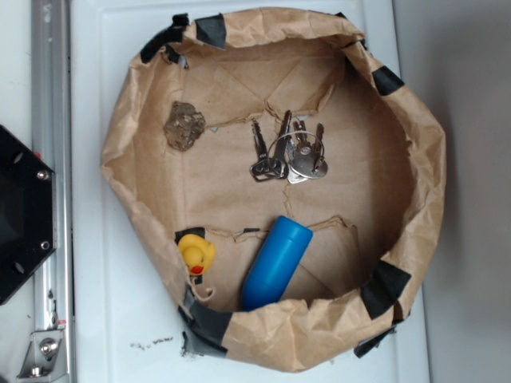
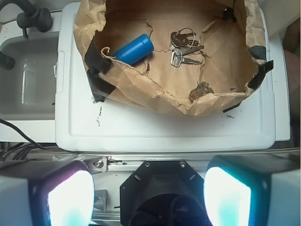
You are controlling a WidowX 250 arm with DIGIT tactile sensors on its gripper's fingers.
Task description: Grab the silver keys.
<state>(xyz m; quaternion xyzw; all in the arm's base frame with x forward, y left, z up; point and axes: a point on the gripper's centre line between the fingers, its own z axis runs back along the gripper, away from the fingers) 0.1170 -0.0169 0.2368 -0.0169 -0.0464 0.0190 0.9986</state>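
Four things sit in paper bowl (image 1: pixel 415 159); silver keys (image 1: pixel 289 152) lie mid-floor, btwn rock (image 1: pixel 184 125) & blue cylinder (image 1: pixel 276 262). Gripper (image 2: pixel 148 197) spread wide, empty, well back from the rim. Approach step, I reckon: needs to reach over keys & descend.

From my station I see a white plastic surface (image 1: pixel 120 303) with rounded corners and a raised edge, lit evenly and softly. A few small dark scuff marks (image 1: pixel 152 344) sit on it near one side. Along one edge runs a silver metal rail (image 1: pixel 49 144) with bolts. In the wrist view, a grey sink with a dark tap sits just beside the white surface, with dark cables (image 2: pixel 19 136) trailing below it. A grey floor (image 1: pixel 471 159) lies beyond.
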